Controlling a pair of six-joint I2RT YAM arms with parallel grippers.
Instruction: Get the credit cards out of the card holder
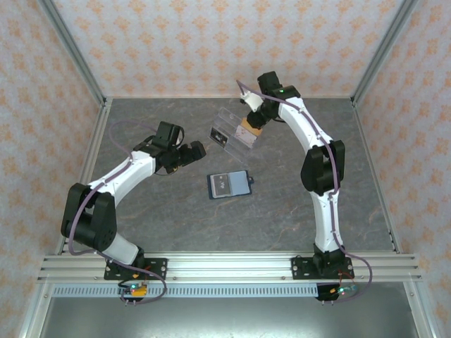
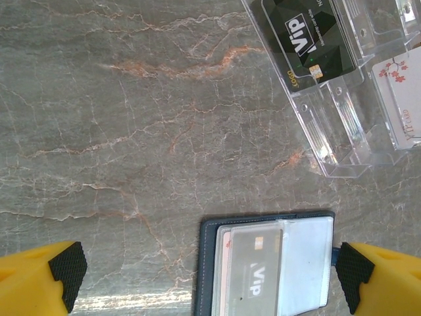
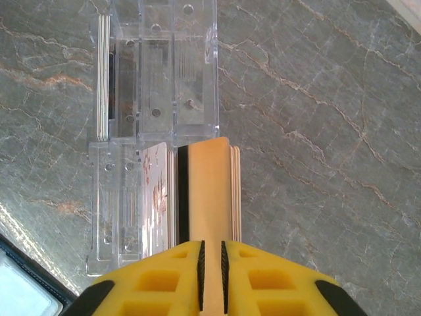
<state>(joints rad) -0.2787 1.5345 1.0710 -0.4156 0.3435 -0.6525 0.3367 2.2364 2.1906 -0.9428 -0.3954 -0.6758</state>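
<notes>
— Where's the right gripper (image 3: 212,263) now?

— Over the clear acrylic box (image 3: 158,72), toward the back of the table (image 1: 176,211). Its yellow fingers (image 3: 171,276) are almost pressed together. The orange-tan card (image 3: 209,191) stands on edge between them, down in the box beside a whitish flowered card (image 3: 154,191). I can't tell whether they grip it or have let go.

— How should it finish this?

— I'd say part the jaws only a little, then lift straight up. That way the fingers don't drag the card out or knock its neighbours.

— And the card holder (image 1: 229,184)?

— It lies open on the table between the arms, nearer their bases than the box and apart from it. A grey card (image 2: 253,266) sits in its pocket, so I'd judge there's more to pull.

— The left gripper (image 1: 194,153)?

— Spread wide and empty, hovering near the holder and aimed at it. It could pin the navy cover while the other arm draws that card out flat.
</notes>
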